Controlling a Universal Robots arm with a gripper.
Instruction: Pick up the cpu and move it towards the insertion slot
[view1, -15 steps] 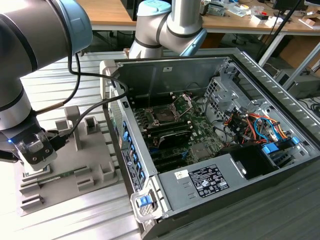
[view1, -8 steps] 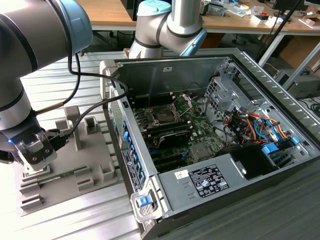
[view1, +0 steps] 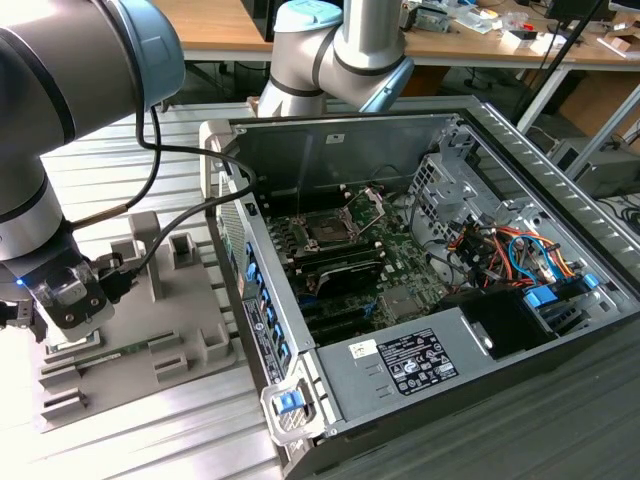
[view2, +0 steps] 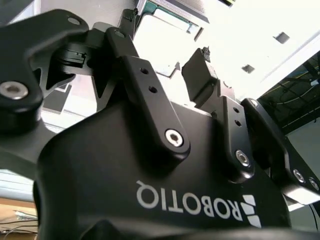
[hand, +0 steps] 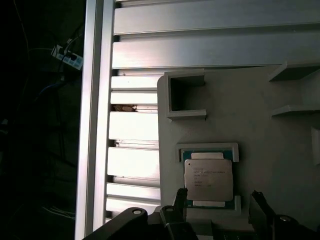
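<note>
Hovering above the grey fixture plate (hand: 260, 100), the gripper (hand: 219, 199) holds its jaws apart, with the cpu (hand: 208, 180) lying ungripped between them.

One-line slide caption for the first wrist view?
Open gripper lined up on the cpu, which sits in its pocket on the grey fixture plate, one finger to each side.
</note>
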